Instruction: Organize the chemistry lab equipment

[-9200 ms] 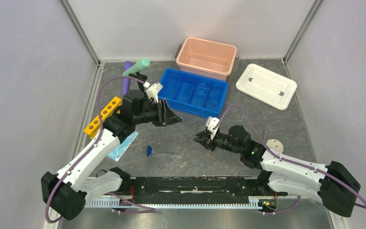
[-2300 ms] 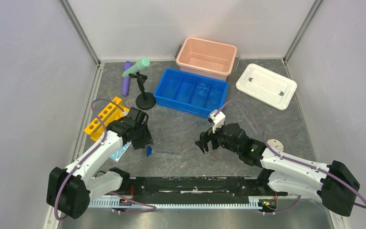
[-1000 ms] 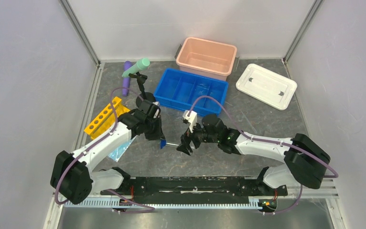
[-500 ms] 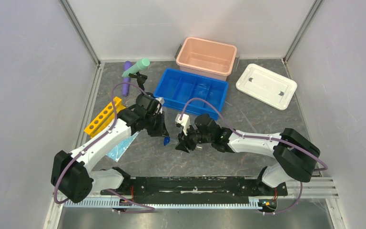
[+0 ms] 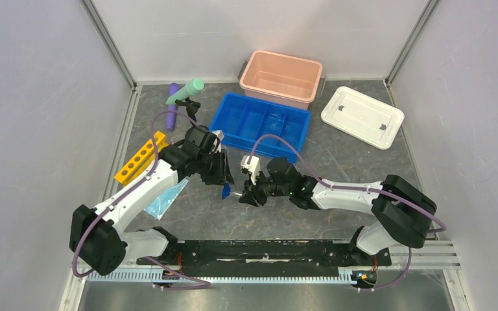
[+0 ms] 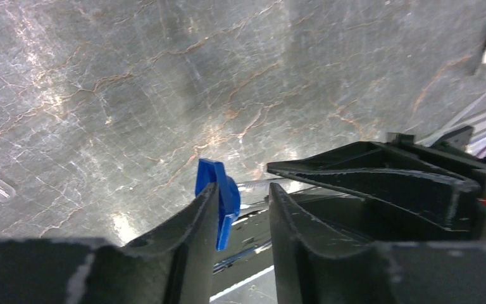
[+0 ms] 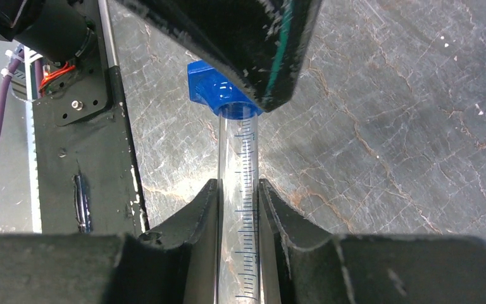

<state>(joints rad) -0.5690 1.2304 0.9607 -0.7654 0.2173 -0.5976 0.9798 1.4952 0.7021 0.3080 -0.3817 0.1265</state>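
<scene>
A clear graduated tube [image 7: 238,158] with a blue base [image 5: 225,191] hangs just above the table between both arms. In the right wrist view my right gripper [image 7: 238,185] is shut on the tube, both fingers pressed to its sides. In the left wrist view my left gripper [image 6: 245,189] is open around the blue base [image 6: 219,193], which rests against the left finger with a gap to the right one. The yellow holed rack [image 5: 140,157], mint-green tube [image 5: 187,91], purple tube [image 5: 172,110] and light-blue mask [image 5: 165,199] lie at the left. The left arm partly hides the black clamp stand [image 5: 190,105].
The blue divided tray [image 5: 254,146] stands behind the grippers, the pink bin [image 5: 312,69] behind it at the back wall. A white lid [image 5: 362,116] lies at the back right. The black base rail [image 7: 76,139] runs along the near edge.
My right gripper has shut on the clear tube. My left gripper, shut on the blue base a moment ago, has opened and stays around it.
</scene>
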